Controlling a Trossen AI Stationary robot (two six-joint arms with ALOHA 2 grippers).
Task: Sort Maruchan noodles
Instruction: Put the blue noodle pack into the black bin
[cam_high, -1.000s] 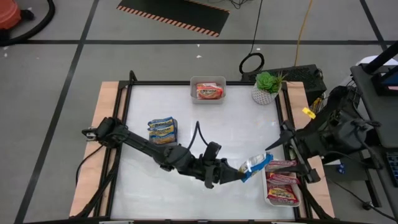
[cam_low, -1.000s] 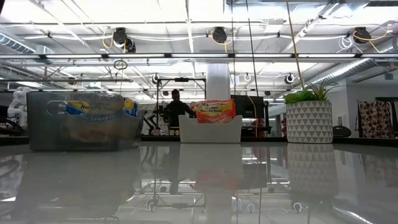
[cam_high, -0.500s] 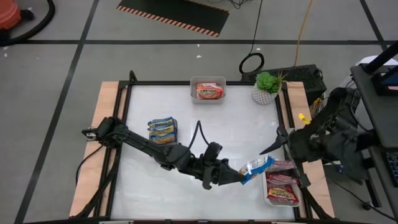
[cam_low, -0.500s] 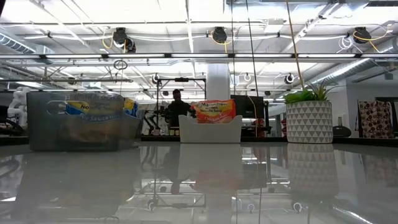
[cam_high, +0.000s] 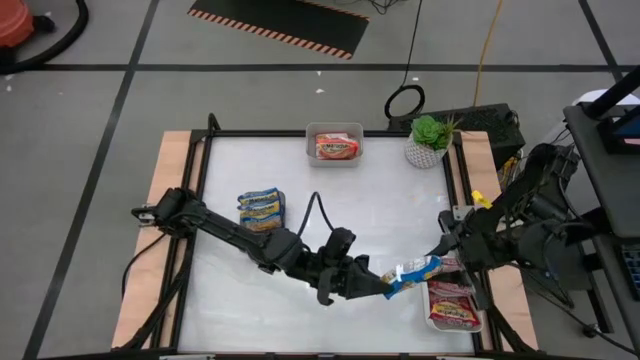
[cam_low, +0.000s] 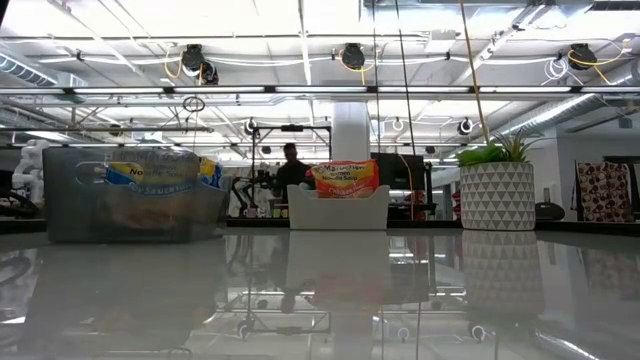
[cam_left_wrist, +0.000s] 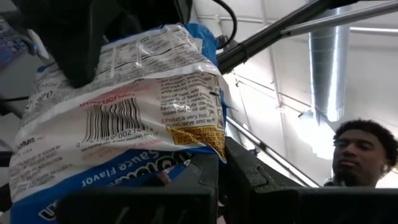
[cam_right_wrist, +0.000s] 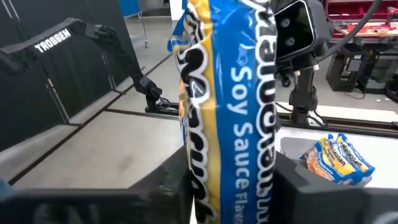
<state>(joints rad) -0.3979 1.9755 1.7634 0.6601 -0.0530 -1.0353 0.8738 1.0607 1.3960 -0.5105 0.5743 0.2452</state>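
A blue-silver noodle packet (cam_high: 415, 271) with yellow print hangs above the table's near right part, held between my two grippers. My left gripper (cam_high: 383, 288) is shut on its left end and my right gripper (cam_high: 441, 262) on its right end. The right wrist view shows the packet (cam_right_wrist: 230, 93) standing between the fingers. Maroon packets (cam_high: 455, 292) lie in a white tray (cam_high: 478, 322) at the near right. An orange packet (cam_high: 337, 146) lies in a white tray at the far edge. Blue packets (cam_high: 262, 208) are stacked at centre left. My left gripper pinches the packet's left end (cam_left_wrist: 186, 158) between its two fingers, coming from the table's left and slanting a little upward. The packet reaches away beyond the fingertips, lifted clear of the table. My right gripper has the packet's right end (cam_right_wrist: 205, 177) between its two fingers (cam_right_wrist: 298, 186), one on each flat face, coming about level from the table's right. In its wrist view the packet stands on edge, clear of the table and above the white tray's left rim.
A potted plant (cam_high: 428, 140) stands at the far right corner. The low view shows the orange packet's tray (cam_low: 338, 208), a clear bin (cam_low: 135, 195) with the blue packets and the plant pot (cam_low: 497, 195). A person is in the room behind.
My right gripper has come toward the table's left and a little down to the packet's right end, and its fingers have shut from wide open onto the packet. My left gripper has stayed where it was, keeping hold of the packet.
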